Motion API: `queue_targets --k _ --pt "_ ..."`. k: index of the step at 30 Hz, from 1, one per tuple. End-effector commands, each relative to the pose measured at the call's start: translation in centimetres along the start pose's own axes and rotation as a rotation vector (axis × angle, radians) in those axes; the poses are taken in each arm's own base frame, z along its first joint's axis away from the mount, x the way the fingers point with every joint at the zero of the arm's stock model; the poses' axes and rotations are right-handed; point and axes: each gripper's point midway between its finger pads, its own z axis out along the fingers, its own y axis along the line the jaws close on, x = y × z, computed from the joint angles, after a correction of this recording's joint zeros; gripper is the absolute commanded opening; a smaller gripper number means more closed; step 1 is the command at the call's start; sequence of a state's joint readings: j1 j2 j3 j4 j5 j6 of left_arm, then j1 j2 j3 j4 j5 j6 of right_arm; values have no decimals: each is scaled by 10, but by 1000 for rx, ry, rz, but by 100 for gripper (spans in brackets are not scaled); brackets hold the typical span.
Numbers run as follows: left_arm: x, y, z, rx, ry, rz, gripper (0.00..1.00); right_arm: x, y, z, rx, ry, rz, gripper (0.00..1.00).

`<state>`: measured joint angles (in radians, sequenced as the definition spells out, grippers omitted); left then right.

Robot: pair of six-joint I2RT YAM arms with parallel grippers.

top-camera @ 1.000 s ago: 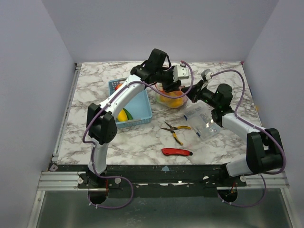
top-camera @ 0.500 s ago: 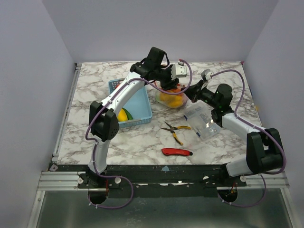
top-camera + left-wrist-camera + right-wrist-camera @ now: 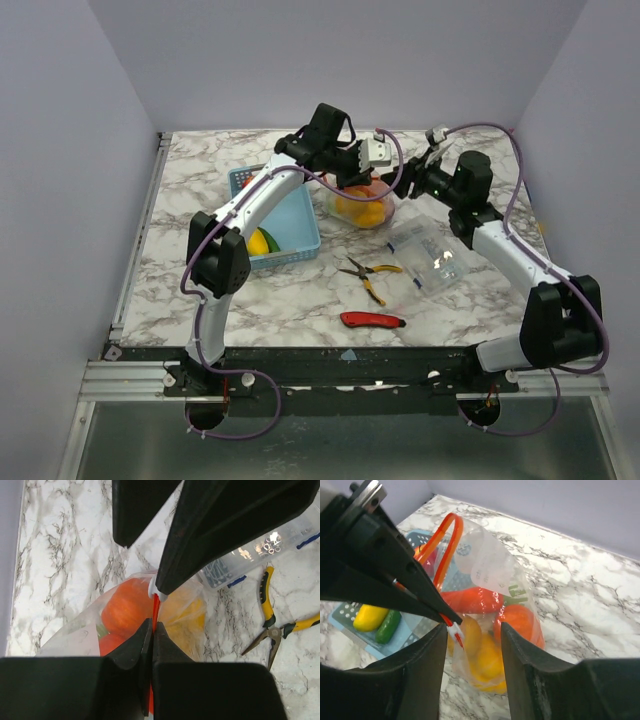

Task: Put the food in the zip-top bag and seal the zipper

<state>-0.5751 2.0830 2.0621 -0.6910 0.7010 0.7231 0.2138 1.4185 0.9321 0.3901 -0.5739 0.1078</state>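
Observation:
The clear zip-top bag (image 3: pixel 362 207) stands to the right of the basket, holding orange (image 3: pixel 520 620), red (image 3: pixel 475 600) and yellow food (image 3: pixel 487 655). Its red-orange zipper (image 3: pixel 442 545) loops up at the mouth. My left gripper (image 3: pixel 151 626) is shut on that zipper (image 3: pixel 156 607) just below the white slider (image 3: pixel 451 627); its black fingers (image 3: pixel 395 580) cross the right wrist view. My right gripper (image 3: pixel 472 630) is open with the slider just inside one finger and the bag behind the gap, gripping nothing. In the top view the left gripper (image 3: pixel 355 182) and right gripper (image 3: pixel 400 185) flank the bag's top.
A light blue mesh basket (image 3: pixel 290 225) left of the bag holds a yellow piece (image 3: pixel 370 617) and a green piece (image 3: pixel 387 626). Yellow-handled pliers (image 3: pixel 370 272), a red utility knife (image 3: pixel 372 320) and a stiff clear packet (image 3: pixel 428 255) lie nearer the front.
My left gripper has closed on the zipper. My right gripper has opened, let go of the bag's mouth and drawn back up.

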Motion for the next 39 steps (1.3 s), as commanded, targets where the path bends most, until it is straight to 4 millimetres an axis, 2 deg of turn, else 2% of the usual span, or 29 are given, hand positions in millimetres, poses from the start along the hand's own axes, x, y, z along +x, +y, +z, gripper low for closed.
queue_targets --k 1,5,7,10,15,26,33,39 --pt "-24 2 -19 -16 -70 29 0 10 -14 -5 117 137 181 51" --pt "-22 2 -20 -8 -77 9 0 -6 8 -4 4 150 218 53" --pt "-22 3 -20 -7 -80 2 0 -14 11 -4 -11 143 207 54" --pt "-23 1 -21 1 -91 -5 0 -11 11 1 -39 191 201 53" --pt "-25 0 -21 6 -97 -4 0 -3 9 7 -65 250 192 36" --pt "-27 0 -23 9 -107 -3 0 -4 19 11 -128 253 186 34" --pt "-28 -1 -23 14 -107 -3 0 -7 23 8 -137 240 169 40" --pt "-29 -3 -23 24 -114 -4 0 -4 27 11 -156 249 156 36"
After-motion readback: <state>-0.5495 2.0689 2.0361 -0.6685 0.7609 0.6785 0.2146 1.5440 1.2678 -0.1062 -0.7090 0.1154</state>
